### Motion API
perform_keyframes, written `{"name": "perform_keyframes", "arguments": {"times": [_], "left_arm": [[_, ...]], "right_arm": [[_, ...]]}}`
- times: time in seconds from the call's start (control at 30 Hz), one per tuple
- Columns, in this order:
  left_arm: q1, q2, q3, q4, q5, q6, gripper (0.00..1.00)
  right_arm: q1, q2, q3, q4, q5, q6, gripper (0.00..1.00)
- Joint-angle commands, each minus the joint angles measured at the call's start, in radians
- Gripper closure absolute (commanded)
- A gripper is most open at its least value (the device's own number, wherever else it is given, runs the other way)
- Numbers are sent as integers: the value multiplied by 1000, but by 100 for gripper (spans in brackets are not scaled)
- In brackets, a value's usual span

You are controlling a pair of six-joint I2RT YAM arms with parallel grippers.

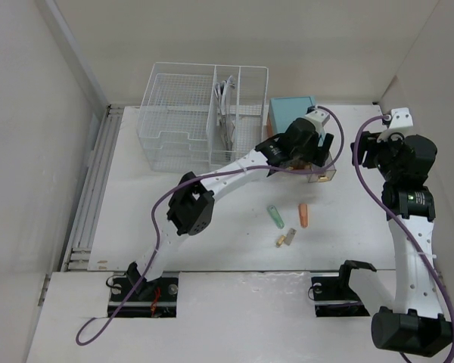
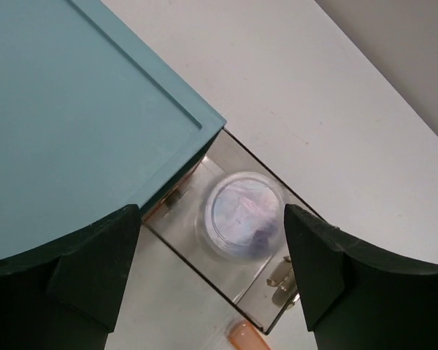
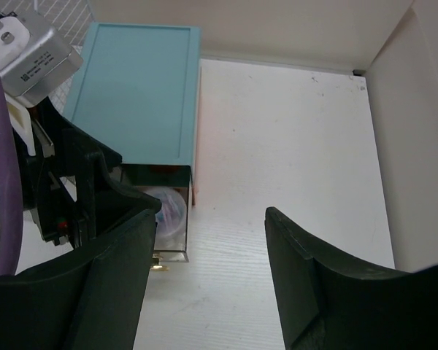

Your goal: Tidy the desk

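Note:
The white desk (image 1: pixel 174 219) carries a teal box (image 1: pixel 291 110) at the back. Its drawer (image 1: pixel 327 175) is pulled out toward the front. In the left wrist view the drawer (image 2: pixel 204 251) holds a round clear lidded container (image 2: pixel 241 214) with purple contents, and a metal handle is on the drawer's front. My left gripper (image 1: pixel 310 160) hovers right above the drawer, open and empty (image 2: pixel 213 270). My right gripper (image 1: pixel 365 151) is open and empty (image 3: pixel 208 277), raised to the right of the box (image 3: pixel 135 87).
A white wire-mesh basket (image 1: pixel 200 113) stands at the back left of the box. A green piece (image 1: pixel 274 216), an orange piece (image 1: pixel 304 215) and a small tan clip (image 1: pixel 286 239) lie loose in front of the drawer. Walls close the back and right.

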Motion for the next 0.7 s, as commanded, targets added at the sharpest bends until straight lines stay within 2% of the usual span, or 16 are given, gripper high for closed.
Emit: {"name": "perform_keyframes", "arguments": {"times": [0.0,0.03,0.07,0.17,0.27,0.3,0.33,0.37,0.43,0.47,0.57,0.6,0.67], "left_arm": [[1,-34,63,42,-34,21,22],[1,-44,63,53,-34,21,16],[10,-44,63,53,-34,21,14],[10,-56,63,53,-34,30,15],[10,-119,22,82,-34,30,21],[-1,-145,-6,112,-34,30,29],[-1,-174,-74,132,-48,30,32],[-13,-207,-115,154,-60,41,38],[-25,-309,-191,201,-113,32,56],[-36,-348,-284,220,-123,31,72],[-47,-507,-447,310,-178,-24,87],[-47,-585,-563,330,-187,-50,94],[-56,-659,-682,407,-198,-132,97]], "right_arm": [[-9,-5,1,52,-22,8,34],[-9,-5,-8,52,-22,8,34],[-9,-5,-8,52,-22,8,34],[-9,4,-8,43,-22,8,34],[-18,4,-8,43,-33,8,36],[-18,4,-8,43,-33,8,40],[-27,4,-8,31,-44,17,47],[-37,4,-8,30,-59,17,67],[-46,4,-8,9,-71,28,89],[-46,4,-8,-11,-103,37,100],[-46,4,-34,-45,-197,46,100],[-46,4,-34,-55,-227,46,100],[-46,24,-66,-65,-324,46,100]]}}
